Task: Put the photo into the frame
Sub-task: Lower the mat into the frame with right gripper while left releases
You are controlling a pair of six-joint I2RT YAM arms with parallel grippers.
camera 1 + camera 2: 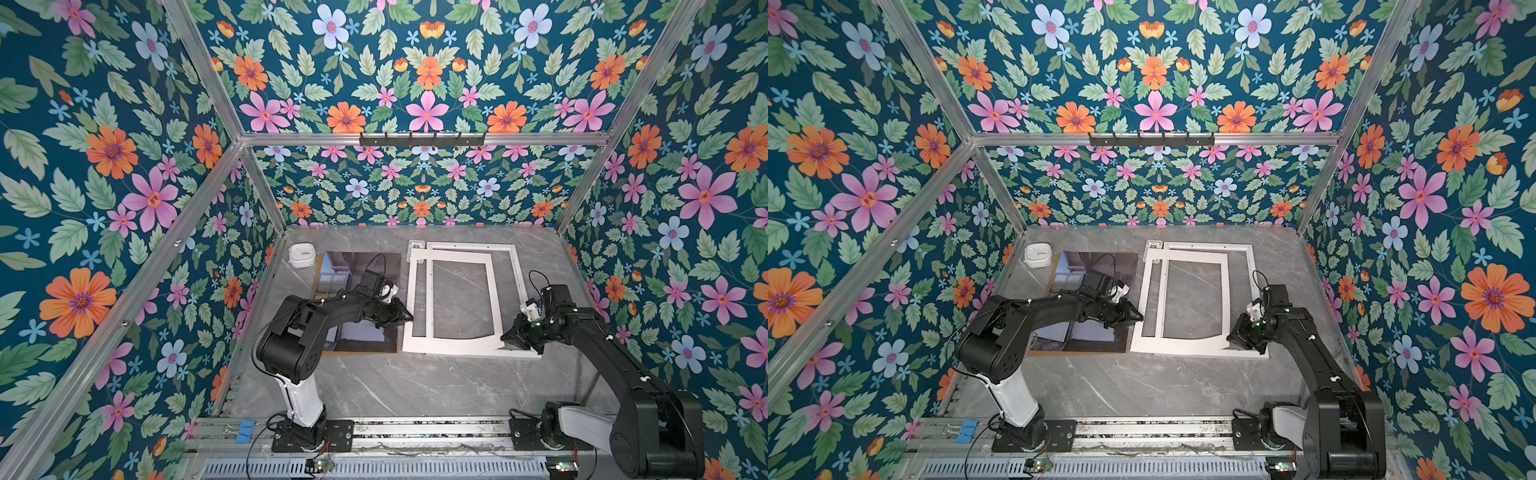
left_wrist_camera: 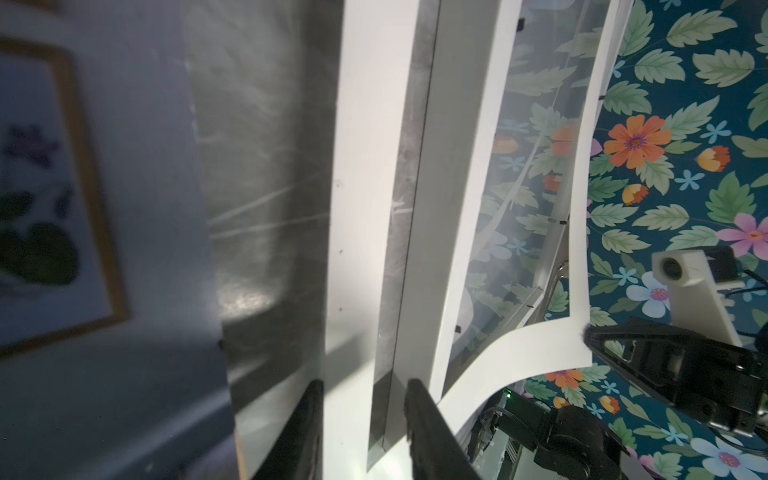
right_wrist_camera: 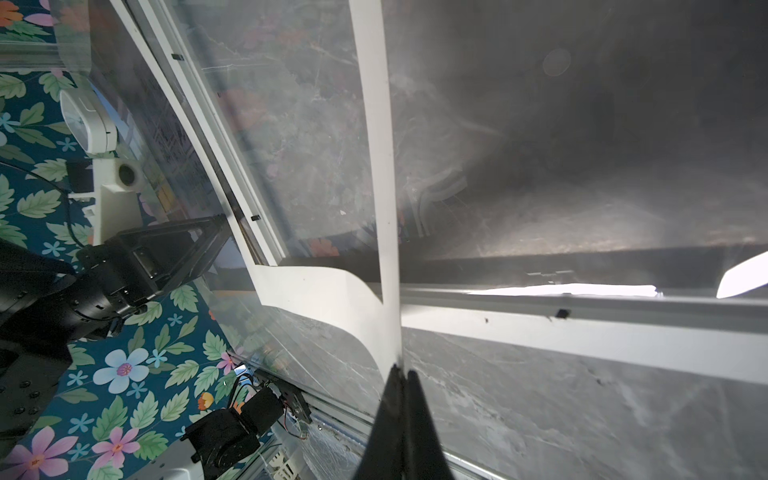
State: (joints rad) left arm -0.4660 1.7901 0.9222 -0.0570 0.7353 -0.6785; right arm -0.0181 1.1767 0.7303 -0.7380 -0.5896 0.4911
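Observation:
The photo (image 1: 353,266) (image 2: 104,208) lies flat on a brown backing board (image 1: 357,353) at the left, partly under my left arm. The white frame (image 1: 469,246) (image 2: 449,208) lies flat at the right. A white mat border (image 1: 417,299) (image 3: 374,166) rests on it, shifted left. My right gripper (image 1: 505,336) (image 3: 401,374) is shut on the mat's near right corner, which curls up off the frame. My left gripper (image 1: 409,318) (image 2: 365,415) is at the mat's near left corner, jaws apart with the mat's left strip (image 2: 365,208) between them.
A small white clock (image 1: 302,254) stands at the back left beside the photo. A small white piece (image 1: 417,246) sits at the frame's far left corner. A blue clip (image 1: 245,428) lies on the front rail. Flowered walls close in three sides.

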